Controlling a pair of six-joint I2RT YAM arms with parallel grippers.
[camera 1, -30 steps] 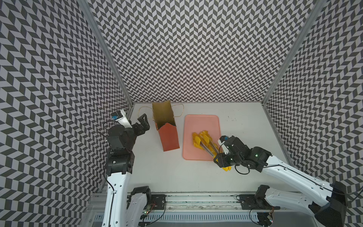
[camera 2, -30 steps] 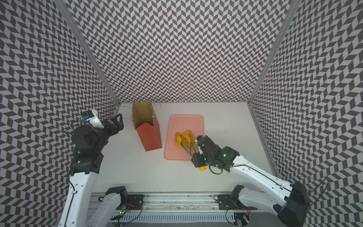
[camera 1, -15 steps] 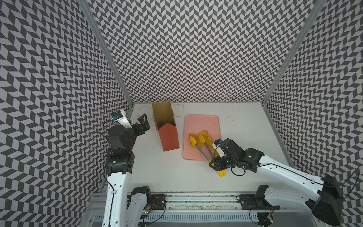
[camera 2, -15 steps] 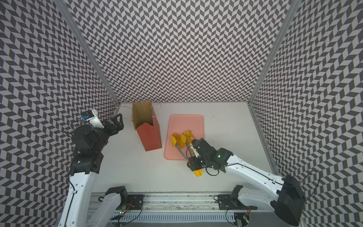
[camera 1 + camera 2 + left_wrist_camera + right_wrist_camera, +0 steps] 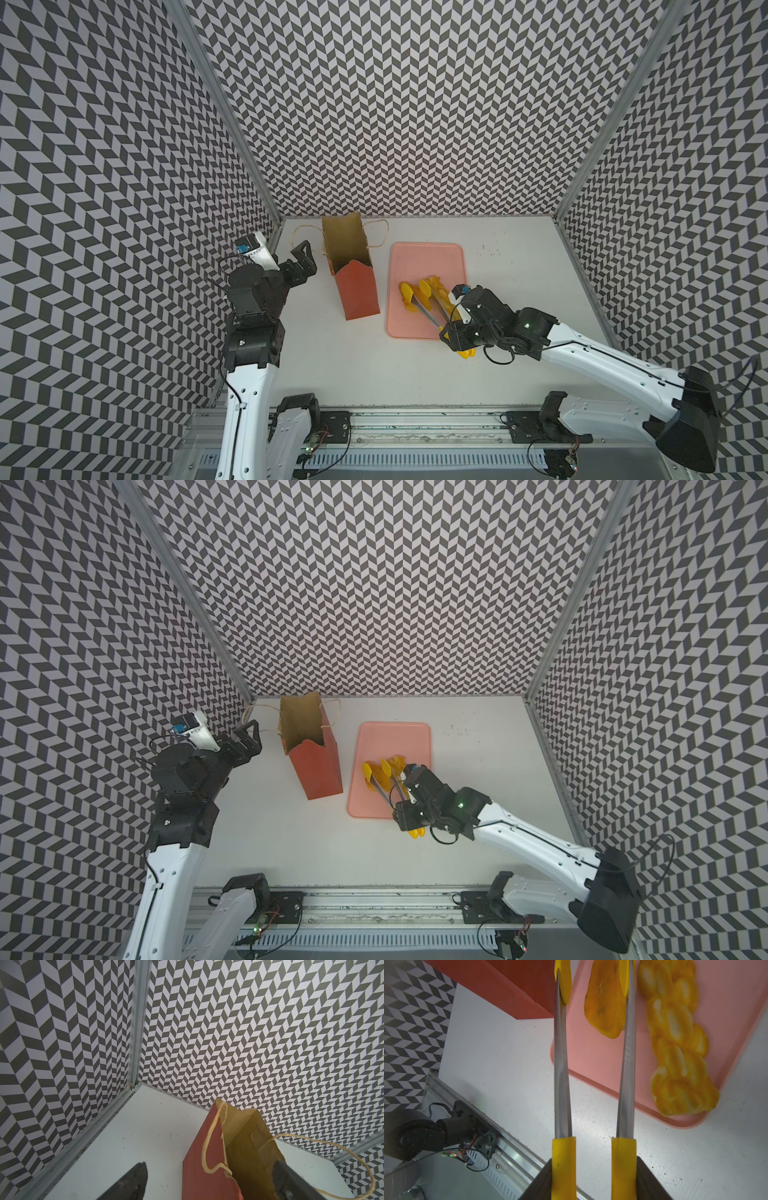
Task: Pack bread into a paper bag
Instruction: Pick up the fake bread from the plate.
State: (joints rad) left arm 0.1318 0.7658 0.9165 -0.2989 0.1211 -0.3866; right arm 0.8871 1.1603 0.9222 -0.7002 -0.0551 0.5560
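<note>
Clamping the tongs (image 5: 561, 1084) by the handles in my right gripper (image 5: 594, 1178), I hold the tips part-open astride the glazed bread (image 5: 604, 1005) on the tray (image 5: 591, 1059), apparently not yet pinched, for transfer to the paper bag (image 5: 357, 291) alongside.

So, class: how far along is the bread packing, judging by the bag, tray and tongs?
Done: paper bag stands open; no bread visible inside. In hand: right gripper holds the tongs, tips apart at the glazed piece on the tray; left gripper open by the bag. Left: that piece and the braided loaf.
</note>
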